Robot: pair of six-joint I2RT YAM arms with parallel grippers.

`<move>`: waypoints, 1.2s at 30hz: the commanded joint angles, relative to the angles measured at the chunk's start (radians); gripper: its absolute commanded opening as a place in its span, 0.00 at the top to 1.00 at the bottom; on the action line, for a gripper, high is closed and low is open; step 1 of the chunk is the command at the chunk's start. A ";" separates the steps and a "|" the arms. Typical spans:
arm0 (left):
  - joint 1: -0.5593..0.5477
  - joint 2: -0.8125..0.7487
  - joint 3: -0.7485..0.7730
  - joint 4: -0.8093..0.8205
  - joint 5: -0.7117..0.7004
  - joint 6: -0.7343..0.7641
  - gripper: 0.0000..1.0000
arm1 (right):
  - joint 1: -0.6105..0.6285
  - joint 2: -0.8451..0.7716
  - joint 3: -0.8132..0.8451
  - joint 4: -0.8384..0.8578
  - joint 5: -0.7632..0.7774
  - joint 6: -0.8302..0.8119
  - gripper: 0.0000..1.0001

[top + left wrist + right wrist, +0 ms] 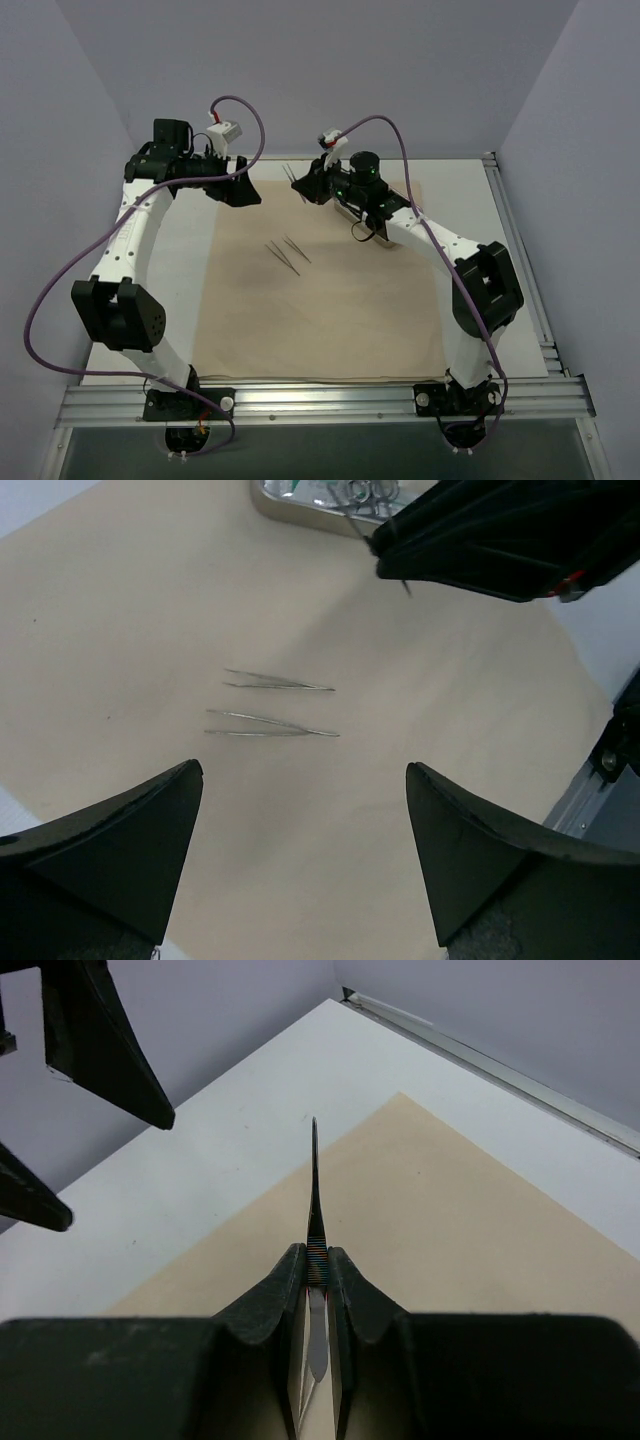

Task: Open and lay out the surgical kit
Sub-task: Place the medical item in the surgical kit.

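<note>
The beige cloth wrap (330, 310) lies spread flat on the table. Two thin metal tweezers (285, 252) lie side by side on it, and they also show in the left wrist view (272, 702). My right gripper (316, 1260) is shut on a third pair of tweezers (314, 1175), held above the cloth's far edge with the tips pointing away from the jaws. My left gripper (305, 780) is open and empty, above the cloth short of the two tweezers. The steel tray (300, 505) with ring-handled clamps (365, 490) shows at the top of the left wrist view, partly behind the right gripper (500, 530).
The left gripper's fingers (100, 1040) hang close to the held tweezers' tips. Bare white table (455, 190) surrounds the cloth. A metal rail (520, 250) runs along the right edge, and grey walls close the back and sides.
</note>
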 commanded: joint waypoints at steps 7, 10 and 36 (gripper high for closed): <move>-0.006 -0.117 -0.063 0.145 0.219 -0.021 0.06 | 0.038 -0.091 -0.082 0.254 -0.139 0.122 1.00; -0.017 -0.123 -0.074 0.197 0.266 -0.022 0.07 | 0.046 -0.114 -0.094 0.280 -0.154 0.125 1.00; -0.054 -0.150 -0.134 0.411 0.331 -0.171 0.37 | 0.084 -0.130 -0.113 0.381 -0.225 0.193 1.00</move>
